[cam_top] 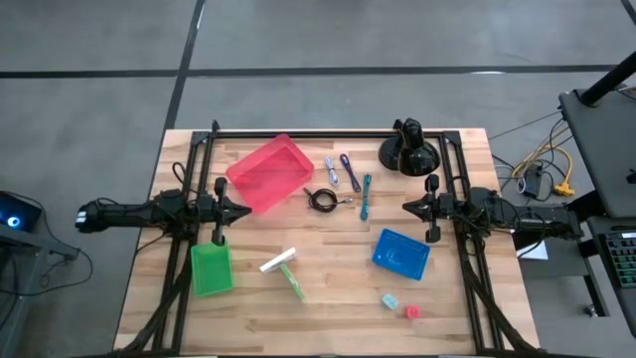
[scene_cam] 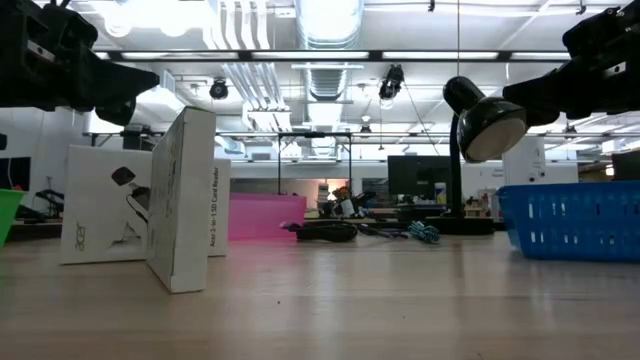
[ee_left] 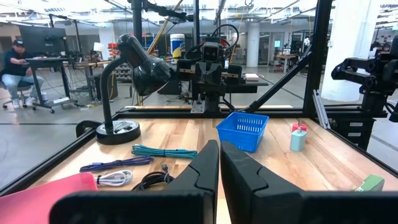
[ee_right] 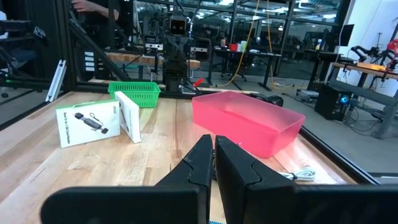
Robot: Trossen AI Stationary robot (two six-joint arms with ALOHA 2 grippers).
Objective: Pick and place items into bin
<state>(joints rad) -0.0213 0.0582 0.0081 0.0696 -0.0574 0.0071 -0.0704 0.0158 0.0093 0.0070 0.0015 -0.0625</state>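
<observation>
A black coiled cable lies mid-table, with a white-blue cable, a purple one and a teal one beside it; they also show in the left wrist view. A white-and-green boxed item lies near the front, and it shows as white boxes standing on edge in the low view. A teal block and a red block lie at the front right. My left gripper is shut and empty at the left. My right gripper is shut and empty at the right.
A pink bin stands at the back centre-left, a green bin at the front left and a blue bin at the front right. A black desk lamp on a round base stands at the back right. A black frame borders the table.
</observation>
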